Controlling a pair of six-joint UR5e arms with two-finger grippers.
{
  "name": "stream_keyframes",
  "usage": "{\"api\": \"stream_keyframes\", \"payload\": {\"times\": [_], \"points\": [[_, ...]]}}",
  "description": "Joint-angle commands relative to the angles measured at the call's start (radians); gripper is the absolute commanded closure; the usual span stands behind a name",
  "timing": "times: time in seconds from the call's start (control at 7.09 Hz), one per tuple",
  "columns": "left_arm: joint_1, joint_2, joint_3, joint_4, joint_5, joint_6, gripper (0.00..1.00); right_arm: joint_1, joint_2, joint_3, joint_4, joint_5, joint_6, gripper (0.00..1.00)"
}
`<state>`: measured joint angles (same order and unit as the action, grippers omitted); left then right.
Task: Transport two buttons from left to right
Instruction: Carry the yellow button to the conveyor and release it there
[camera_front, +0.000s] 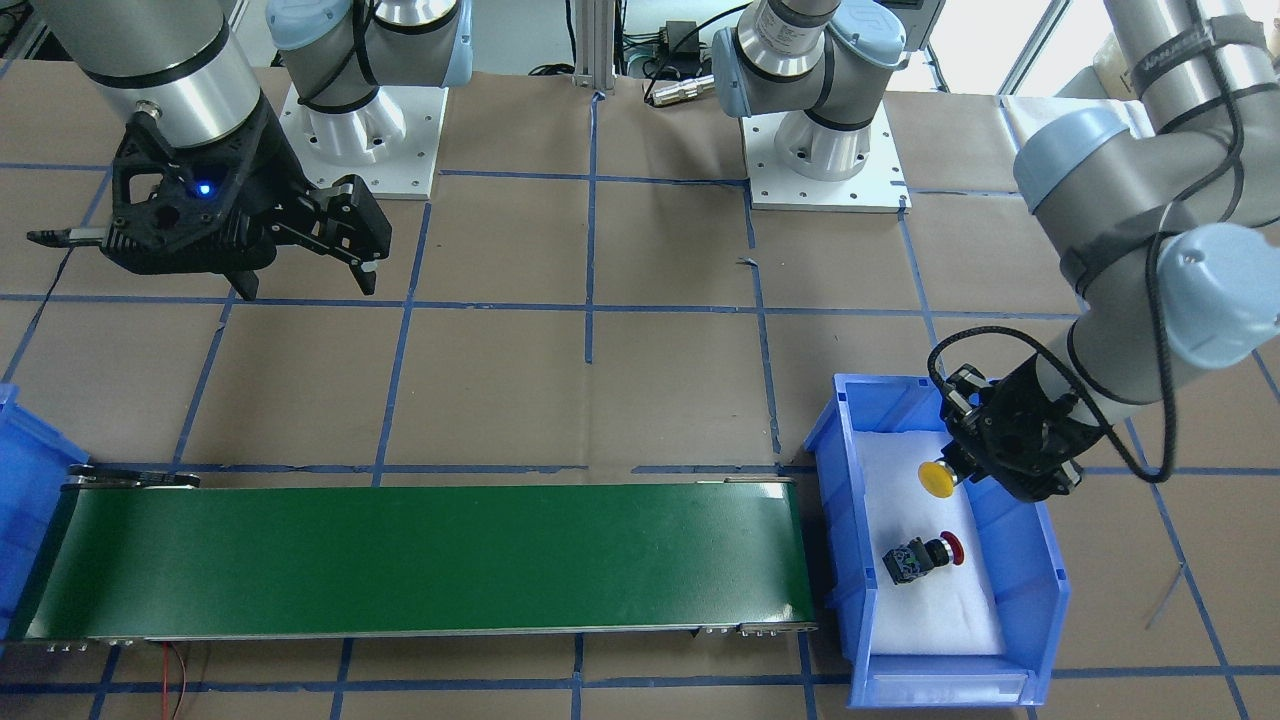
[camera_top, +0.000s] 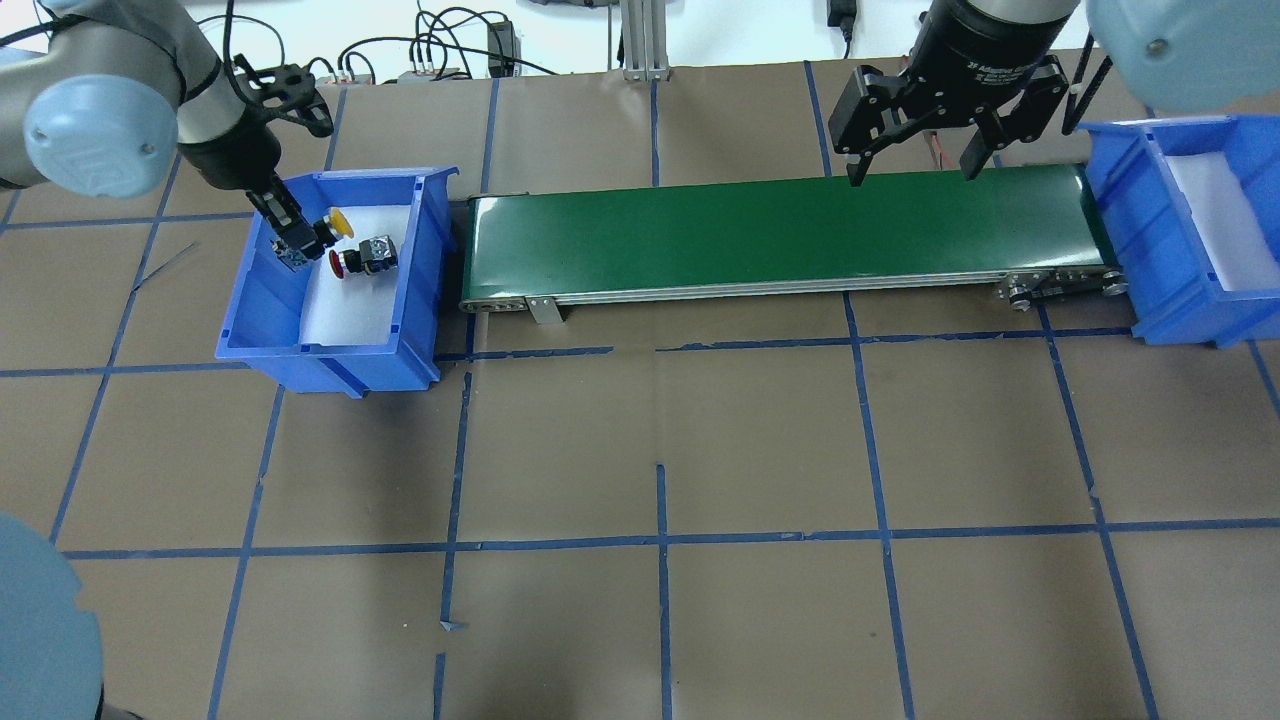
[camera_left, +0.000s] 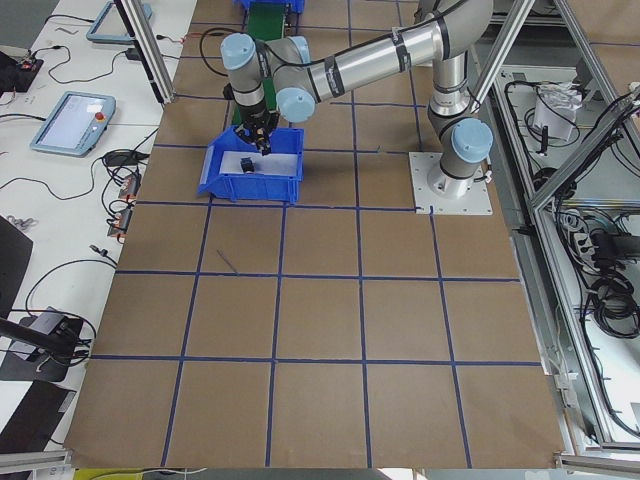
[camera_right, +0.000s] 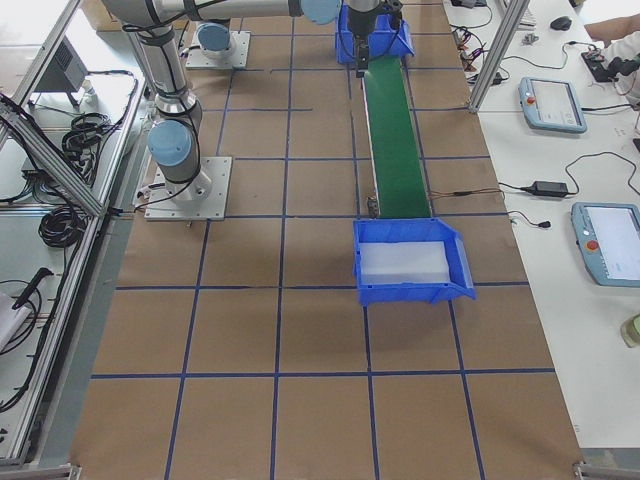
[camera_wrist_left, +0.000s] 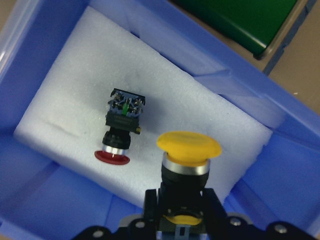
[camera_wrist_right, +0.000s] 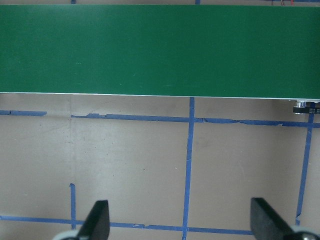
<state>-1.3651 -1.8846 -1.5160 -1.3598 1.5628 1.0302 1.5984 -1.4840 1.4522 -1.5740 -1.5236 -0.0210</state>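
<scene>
**Left gripper clamped on yellow button**

Both my L fingers pinch the yellow button by its black body, at bottom centre of the L wrist view. Its cap points away from the cam. In the front-facing view it sits at right of frame, over the white foam inside the blue bin. It doesn't touch the foam.

The red button lies on its side on the same foam, left of centre in the wrist view. Its cap points to the lower edge and its contact block to the upper edge. It's near the yellow one but not touching it.

My right gripper is spread wide w/ nothing between the fingers. It hangs at upper right of the overhead view, by the far edge of the green belt.

A second blue bin, also w/ white foam, sits at the belt's end at far right of the overhead frame.
</scene>
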Motion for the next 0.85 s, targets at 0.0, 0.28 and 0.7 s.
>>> {"api": "stream_keyframes", "payload": {"times": [0.0, 0.28, 0.7], "points": [[-0.13, 0.028, 0.025, -0.018, -0.001, -0.432, 0.95, 0.0, 0.002, 0.002, -0.001, -0.001, -0.008, 0.0], [-0.27, -0.049, 0.026, 0.106, -0.007, -0.856, 0.95, -0.005, 0.004, -0.003, 0.0, -0.003, -0.01, 0.0], [-0.383, -0.247, 0.168, 0.163, -0.006, -1.09, 0.95, -0.003, -0.001, 0.0, -0.001, -0.004, -0.01, 0.0]]}}
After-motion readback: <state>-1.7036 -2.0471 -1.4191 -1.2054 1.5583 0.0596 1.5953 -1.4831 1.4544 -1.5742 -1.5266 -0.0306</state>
